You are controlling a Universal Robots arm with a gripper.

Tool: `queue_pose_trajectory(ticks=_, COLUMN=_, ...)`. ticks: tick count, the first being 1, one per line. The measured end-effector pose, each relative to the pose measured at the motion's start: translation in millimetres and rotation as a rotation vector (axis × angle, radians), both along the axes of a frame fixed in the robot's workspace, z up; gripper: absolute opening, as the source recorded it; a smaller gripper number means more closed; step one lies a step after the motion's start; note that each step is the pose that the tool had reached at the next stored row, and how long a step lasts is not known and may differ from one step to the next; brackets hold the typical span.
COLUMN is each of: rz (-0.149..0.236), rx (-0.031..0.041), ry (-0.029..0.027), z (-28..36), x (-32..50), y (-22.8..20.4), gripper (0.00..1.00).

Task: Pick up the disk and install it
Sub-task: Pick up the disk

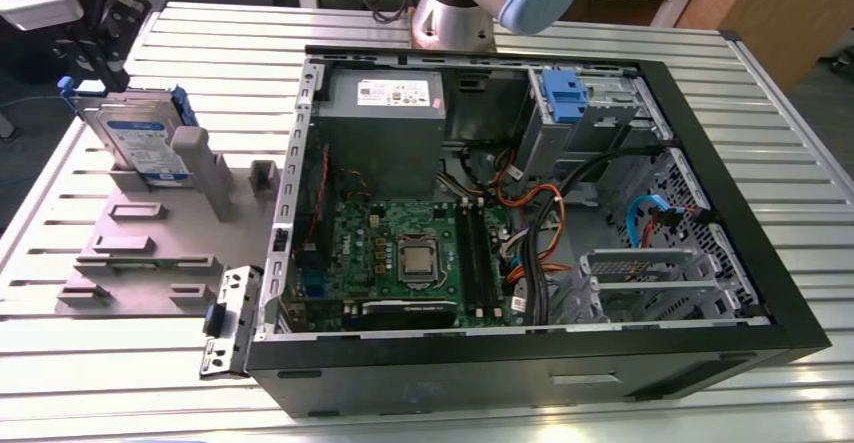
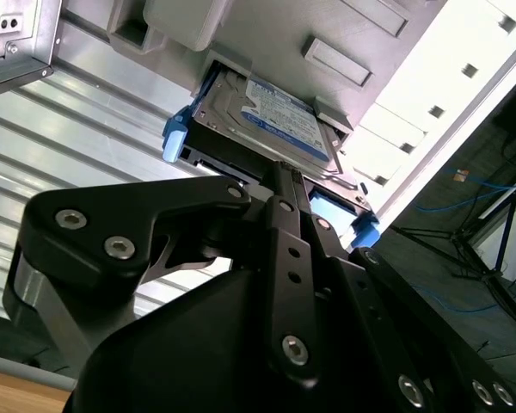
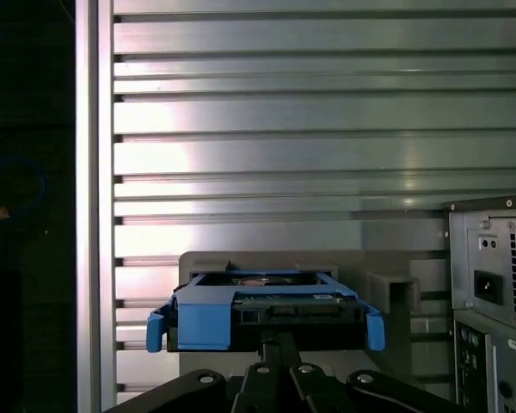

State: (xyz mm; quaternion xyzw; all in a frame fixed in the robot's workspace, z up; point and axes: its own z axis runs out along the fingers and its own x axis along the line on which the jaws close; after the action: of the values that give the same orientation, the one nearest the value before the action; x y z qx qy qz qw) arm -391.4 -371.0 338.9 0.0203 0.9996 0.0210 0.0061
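Observation:
The disk [image 1: 140, 133], a silver-grey drive with a white-and-blue label in a blue carrier, stands on edge in a grey fixture [image 1: 147, 248] at the exterior view's left. My black gripper [image 1: 91, 71] sits at the disk's upper edge. In both wrist views the fingers are drawn close together against the blue carrier's edge, gripper [image 2: 284, 176] on disk [image 2: 275, 116], gripper [image 3: 279, 340] on disk [image 3: 267, 314]. The disk rests in the fixture's slot.
The open computer case [image 1: 534, 353] fills the table's middle and right. Inside are a grey power-supply box [image 1: 384, 113], a motherboard [image 1: 400, 253], cables and a drive bay with a blue latch [image 1: 563, 93]. The case's rear corner [image 3: 490, 284] stands close beside the fixture.

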Motion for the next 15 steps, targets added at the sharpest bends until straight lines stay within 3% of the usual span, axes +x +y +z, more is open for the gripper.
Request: queue_pose_trajectory(ticks=15, rz=0.007, rx=0.0, ry=-0.0001, z=0.1, x=0.0, y=0.0, gripper=0.11)
